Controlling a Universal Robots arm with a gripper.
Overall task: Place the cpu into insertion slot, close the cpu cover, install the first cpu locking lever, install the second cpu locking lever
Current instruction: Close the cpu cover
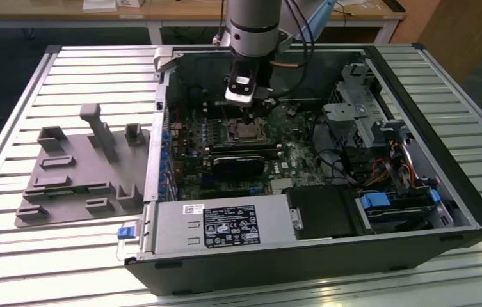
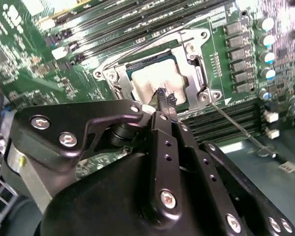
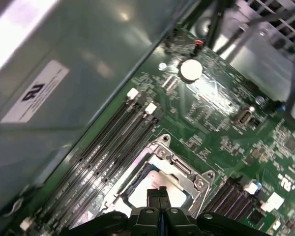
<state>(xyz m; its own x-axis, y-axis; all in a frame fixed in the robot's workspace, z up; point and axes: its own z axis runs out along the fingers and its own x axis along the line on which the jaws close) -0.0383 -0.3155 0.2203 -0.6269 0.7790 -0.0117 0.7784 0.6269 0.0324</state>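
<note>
Inside the open computer case [image 1: 309,272] on the slatted worktop [image 1: 70,64], the tool [image 2: 163,100] hangs over the insertion slot [image 1: 245,130] in the green circuit board [image 2: 49,83], its two black fingers pressed together with nothing seen between them. The cpu [image 2: 147,81] lies in that slot, its pale face showing through the cut-out of the cpu cover [image 2: 195,69], which lies flat around it. A thin wire lever [image 2: 241,129] slants out from one corner of the cover, across the black memory slots [image 2: 221,118].
</note>
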